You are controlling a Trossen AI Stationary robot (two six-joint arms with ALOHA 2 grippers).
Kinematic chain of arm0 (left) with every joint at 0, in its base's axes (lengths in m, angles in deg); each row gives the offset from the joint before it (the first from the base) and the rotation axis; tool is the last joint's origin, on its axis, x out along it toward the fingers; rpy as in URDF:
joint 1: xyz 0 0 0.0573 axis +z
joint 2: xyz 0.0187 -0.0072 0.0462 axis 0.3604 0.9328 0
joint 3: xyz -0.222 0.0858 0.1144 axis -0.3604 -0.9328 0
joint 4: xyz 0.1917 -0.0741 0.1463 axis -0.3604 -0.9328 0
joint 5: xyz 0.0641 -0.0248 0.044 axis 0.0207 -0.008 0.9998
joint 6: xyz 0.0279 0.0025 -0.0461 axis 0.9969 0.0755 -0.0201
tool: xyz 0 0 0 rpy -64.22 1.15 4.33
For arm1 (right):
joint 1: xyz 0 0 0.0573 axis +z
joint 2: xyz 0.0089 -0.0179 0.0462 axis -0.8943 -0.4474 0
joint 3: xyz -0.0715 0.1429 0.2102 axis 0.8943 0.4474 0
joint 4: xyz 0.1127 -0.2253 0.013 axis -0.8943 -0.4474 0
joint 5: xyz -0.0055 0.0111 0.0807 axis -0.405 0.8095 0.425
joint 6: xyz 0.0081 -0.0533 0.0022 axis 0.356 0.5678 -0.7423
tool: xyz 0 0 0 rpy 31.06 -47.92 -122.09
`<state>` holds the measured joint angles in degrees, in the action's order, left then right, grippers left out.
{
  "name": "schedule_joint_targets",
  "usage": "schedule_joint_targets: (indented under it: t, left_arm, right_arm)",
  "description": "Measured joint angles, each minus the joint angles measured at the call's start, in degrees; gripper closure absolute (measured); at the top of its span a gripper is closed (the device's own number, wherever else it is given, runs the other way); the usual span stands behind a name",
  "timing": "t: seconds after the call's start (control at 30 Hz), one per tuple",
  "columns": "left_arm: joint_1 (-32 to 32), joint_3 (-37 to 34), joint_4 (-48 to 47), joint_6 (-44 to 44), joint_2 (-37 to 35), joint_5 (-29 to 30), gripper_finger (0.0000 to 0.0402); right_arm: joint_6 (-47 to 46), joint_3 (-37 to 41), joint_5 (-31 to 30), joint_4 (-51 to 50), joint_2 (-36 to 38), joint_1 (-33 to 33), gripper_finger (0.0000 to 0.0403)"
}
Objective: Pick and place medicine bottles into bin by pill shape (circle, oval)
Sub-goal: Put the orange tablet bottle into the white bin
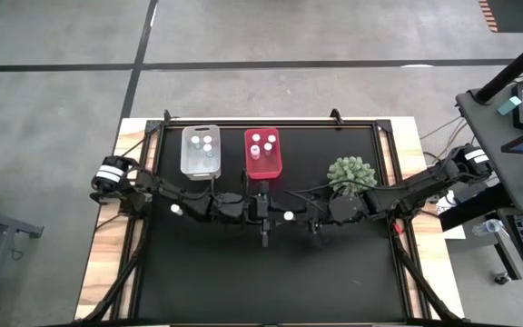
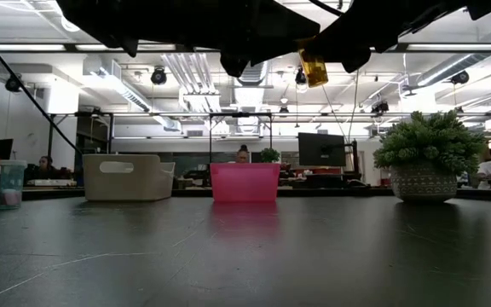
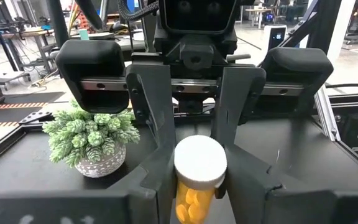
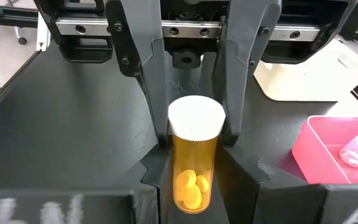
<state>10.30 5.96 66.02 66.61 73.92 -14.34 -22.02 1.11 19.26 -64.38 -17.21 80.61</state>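
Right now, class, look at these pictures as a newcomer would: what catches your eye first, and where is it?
An amber pill bottle with a white cap hangs above the middle of the table, clasped by the left gripper and the right gripper facing each other. At the far edge sit a bright red bin and a light-grey bin, both holding white-capped bottles, with a green potted plant to their right.

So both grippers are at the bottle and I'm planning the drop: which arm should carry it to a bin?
Left, probably. Left gripper and right gripper both flank the bottle mid-table, but the red bin lies straight beyond the left one, the light-grey bin further left.
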Motion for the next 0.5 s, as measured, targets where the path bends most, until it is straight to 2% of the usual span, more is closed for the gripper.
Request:
schedule_joint_targets:
  t: [0.13,0.37,0.5]
  left_arm:
    - [0.0,0.0,0.0,0.0,0.0,0.0,0.0303]
    - [0.0,0.0,-0.8,0.4,-0.8,0.1,0.0303]
    - [0.0,0.0,-4.9,0.6,-2.2,3.1,0.0303]
  right_arm:
    - [-0.3,0.0,0.0,0.1,0.0,0.0,0.0287]
    - [-1.1,0.0,0.1,0.1,0.0,-0.4,0.0211]
    - [-0.6,0.0,-0.8,-0.1,0.6,-0.4,0.018]
